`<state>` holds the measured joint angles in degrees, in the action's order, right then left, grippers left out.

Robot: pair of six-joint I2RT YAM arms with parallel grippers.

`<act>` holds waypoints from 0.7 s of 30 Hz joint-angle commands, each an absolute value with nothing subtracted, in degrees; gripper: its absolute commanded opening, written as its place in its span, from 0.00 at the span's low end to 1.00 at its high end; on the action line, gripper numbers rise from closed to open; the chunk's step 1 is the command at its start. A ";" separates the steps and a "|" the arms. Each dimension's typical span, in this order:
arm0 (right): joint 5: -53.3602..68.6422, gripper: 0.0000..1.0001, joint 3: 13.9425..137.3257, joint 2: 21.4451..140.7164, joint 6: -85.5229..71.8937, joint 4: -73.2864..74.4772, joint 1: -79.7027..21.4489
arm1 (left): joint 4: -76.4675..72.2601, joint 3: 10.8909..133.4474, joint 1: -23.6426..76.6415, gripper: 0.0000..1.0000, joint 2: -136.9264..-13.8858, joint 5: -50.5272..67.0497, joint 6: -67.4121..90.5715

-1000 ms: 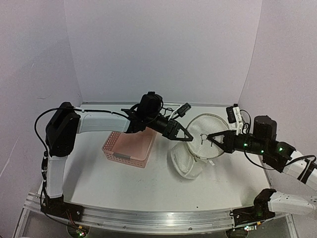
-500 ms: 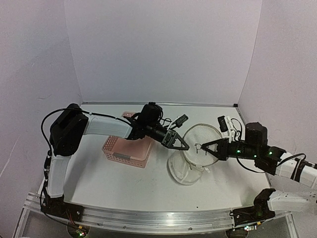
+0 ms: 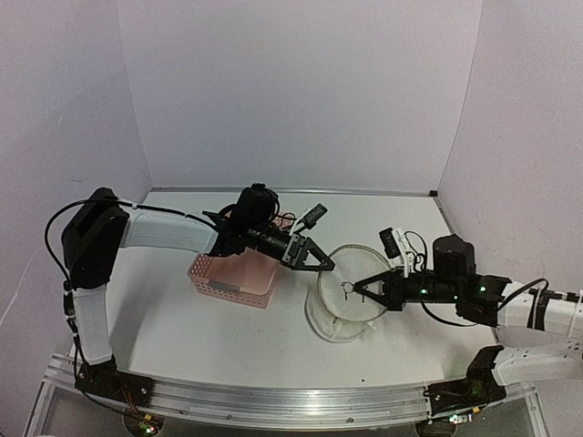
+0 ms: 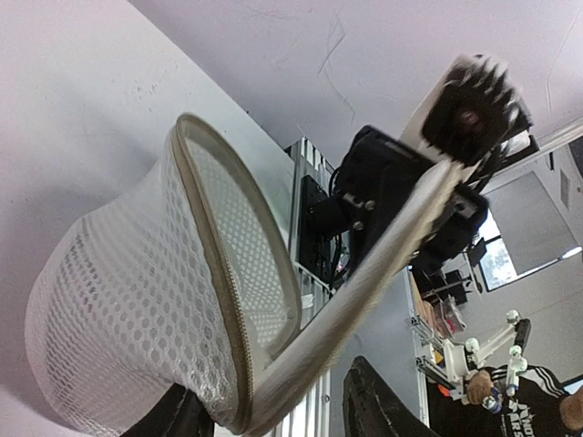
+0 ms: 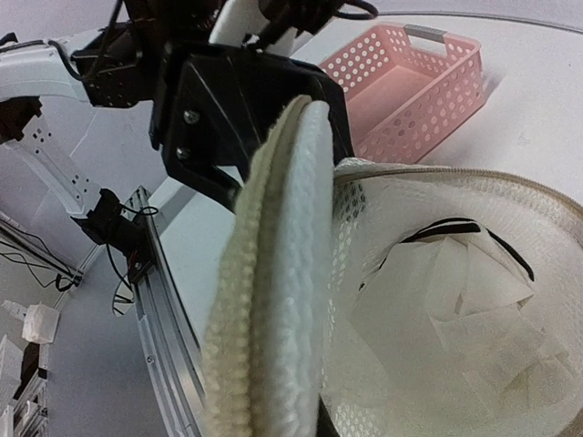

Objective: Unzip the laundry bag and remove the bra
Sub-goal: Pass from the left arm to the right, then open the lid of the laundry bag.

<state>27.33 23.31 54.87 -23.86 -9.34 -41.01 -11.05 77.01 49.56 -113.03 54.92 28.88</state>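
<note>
The table (image 3: pixel 182 350) is carrying everything. In the top view the left arm (image 3: pixel 168 229) is reaching from its base at 8 o'clock toward the middle. The right arm (image 3: pixel 510 305) is stretching in low from 4 o'clock, pointing toward 9.

The basket (image 3: pixel 228 288) is sitting left of centre, under the left arm's wrist.

The bag (image 3: pixel 337 320) is lying just beside the basket, at its 3 o'clock. Its lower mesh body is resting on the table. Its round upper face is standing tilted up above that body, with the small black drawing facing the camera. In the right wrist view the zip edge is gaping. The bra (image 5: pixel 437 305) is lying folded inside the mesh, with a thin black strap showing across the white fabric.

The left gripper (image 3: pixel 323 265) is hovering at the bag's 11 o'clock. In its own wrist view its two dark fingers (image 4: pixel 369 405) are standing apart, with the zippered rim passing between them. The view cuts them off low, so whether either finger is touching the mesh is unclear.

The right gripper (image 3: pixel 358 289) is meeting the raised face from 3 o'clock, just beside the drawing. Its tips are drawn together to a point on the bag, pinching it. In its wrist view the rim is filling the foreground and hiding the fingers.
</note>
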 commanded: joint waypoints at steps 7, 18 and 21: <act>13.56 0.00 26.26 55.55 -12.02 -14.01 -50.87 | -13.85 66.25 46.03 0.54 -97.69 44.87 32.32; 10.28 0.00 22.37 48.61 14.60 -20.59 -56.61 | -8.99 64.25 45.79 0.56 -95.97 44.79 33.82; 12.96 0.00 21.73 48.84 24.16 -20.87 -57.70 | -6.94 64.87 45.81 0.56 -95.19 44.23 33.95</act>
